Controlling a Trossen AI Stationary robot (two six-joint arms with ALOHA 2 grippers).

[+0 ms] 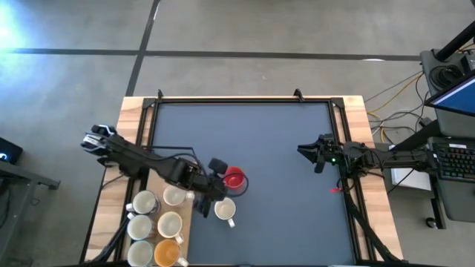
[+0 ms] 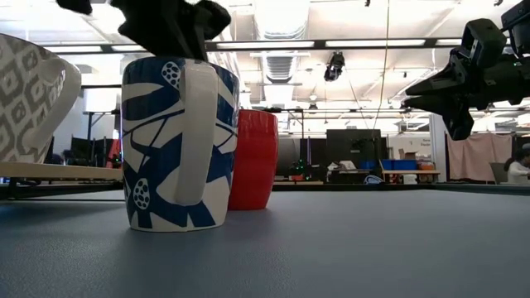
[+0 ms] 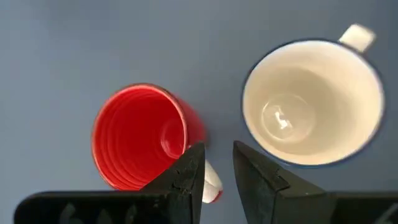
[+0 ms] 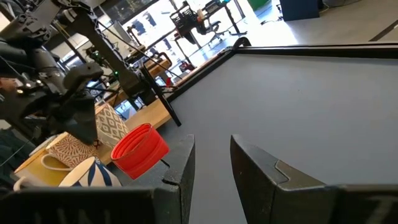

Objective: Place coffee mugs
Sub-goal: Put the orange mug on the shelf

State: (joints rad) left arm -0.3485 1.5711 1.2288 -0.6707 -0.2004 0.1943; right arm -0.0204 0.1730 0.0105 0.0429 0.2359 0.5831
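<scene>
The left claw hangs over the dark mat near the desk's 7 o'clock corner, just above two mugs that stand upright there. Its fingers are parted by a narrow gap and grasp nothing; the gap sits over bare mat between the red mug and the white mug, with the red mug's handle just beside one fingertip.

In the high view the red mug stands at about 1 o'clock from the white mug, the two near each other but apart. The white mug's handle points toward 5 o'clock. From the low view this mug shows a blue leaf-and-flower pattern outside with its handle facing the camera, and the red mug stands behind it, partly hidden.

Six more mugs sit on the wooden strip at the 7 o'clock edge, off the mat: cream ones, and an orange one closest to the edge. Whether any of these touch cannot be told. A patterned grey-and-white mug shows at the low view's edge.

The right claw waits at 3 o'clock, raised above the mat and well apart from every mug, its fingers released and holding nothing.
</scene>
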